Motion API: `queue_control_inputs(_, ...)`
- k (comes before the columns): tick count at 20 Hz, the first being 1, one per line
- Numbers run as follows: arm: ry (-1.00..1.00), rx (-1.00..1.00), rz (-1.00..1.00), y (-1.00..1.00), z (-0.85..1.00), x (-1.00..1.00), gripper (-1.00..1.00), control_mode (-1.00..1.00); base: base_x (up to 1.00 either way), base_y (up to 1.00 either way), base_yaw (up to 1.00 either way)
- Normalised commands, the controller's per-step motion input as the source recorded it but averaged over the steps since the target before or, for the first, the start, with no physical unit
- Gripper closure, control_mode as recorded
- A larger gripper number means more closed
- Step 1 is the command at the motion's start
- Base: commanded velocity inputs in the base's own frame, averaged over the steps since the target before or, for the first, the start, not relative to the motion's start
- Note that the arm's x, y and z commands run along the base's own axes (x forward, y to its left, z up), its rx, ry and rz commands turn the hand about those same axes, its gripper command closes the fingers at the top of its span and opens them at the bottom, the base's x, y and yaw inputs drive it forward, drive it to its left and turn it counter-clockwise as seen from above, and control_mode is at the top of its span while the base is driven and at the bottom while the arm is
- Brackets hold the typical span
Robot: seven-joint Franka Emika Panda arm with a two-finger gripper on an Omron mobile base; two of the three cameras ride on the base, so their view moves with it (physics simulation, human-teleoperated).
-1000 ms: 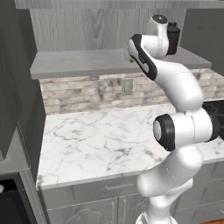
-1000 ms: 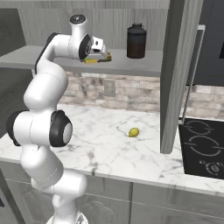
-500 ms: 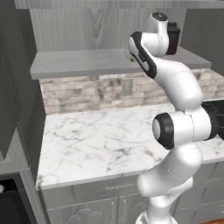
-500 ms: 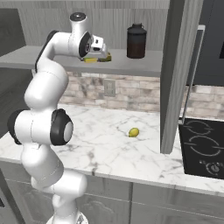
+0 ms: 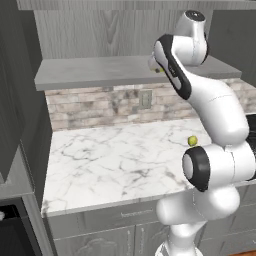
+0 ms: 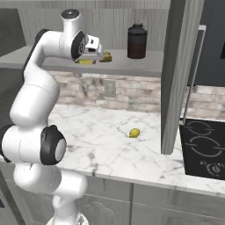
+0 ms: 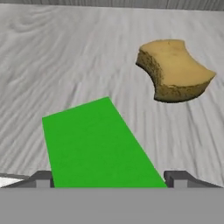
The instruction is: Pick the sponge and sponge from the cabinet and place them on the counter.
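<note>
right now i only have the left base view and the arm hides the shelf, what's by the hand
Observer: A flat green sponge lies between the fingers, already gripped.
Operator: where's the other one
Observer: The yellow-brown sponge sits apart from the green one on the same shelf.
Operator: anything else up there
Observer: A tall dark canister stands upright beyond the sponges, toward the stovetop side.
</note>
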Motion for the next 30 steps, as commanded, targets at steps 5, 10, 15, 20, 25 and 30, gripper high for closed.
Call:
queue_control_inputs(5,-0.11,0.00,0.02,-0.05,-0.08,-0.99,1.00,-1.00,0.00,0.00,0.00)
queue_control_inputs(10,-0.07,0.00,0.03,-0.06,-0.20,-0.87,1.00,-1.00,0.00,0.00,0.00)
queue_control_inputs(15,-0.01,0.00,0.04,-0.05,-0.39,-0.61,1.00,-1.00,0.00,0.00,0.00)
queue_control_inputs(20,0.01,0.00,0.05,-0.01,-0.49,-0.29,1.00,-1.00,0.00,0.00,0.00)
queue_control_inputs(25,0.01,0.00,0.06,0.00,-0.44,-0.04,1.00,-1.00,0.00,0.00,0.00)
queue_control_inputs(30,0.00,0.00,0.06,0.00,-0.23,0.02,1.00,-1.00,0.00,0.00,0.00)
